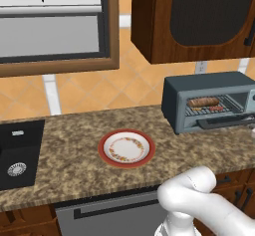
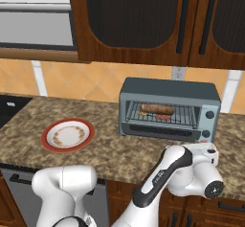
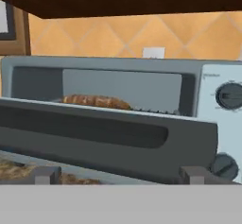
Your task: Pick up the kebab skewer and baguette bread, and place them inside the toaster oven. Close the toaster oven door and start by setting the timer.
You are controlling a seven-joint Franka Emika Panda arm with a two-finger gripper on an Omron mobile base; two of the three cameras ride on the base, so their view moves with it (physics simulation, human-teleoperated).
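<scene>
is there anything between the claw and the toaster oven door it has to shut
Nothing visible does. The open claw sits right in front of the blue-grey, dark-glass toaster oven door, which is partly raised, with the golden-brown baguette behind it on the rack.

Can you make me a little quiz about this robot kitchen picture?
1. True or false: the bread lies on the rack inside the oven.
2. What is on the plate now? A) the skewer B) the bread C) no food
3. Fill in: the oven door is partly ____, not shut.

Key:
1. True. The skewer lies on the rack just in front of it.
2. C. The plate sits bare on the counter, left of the oven.
3. Open. In the hand view the door tilts out, and the bread shows over its top edge. The gripper sits right in front of it, jaws wide and holding nothing.
</scene>
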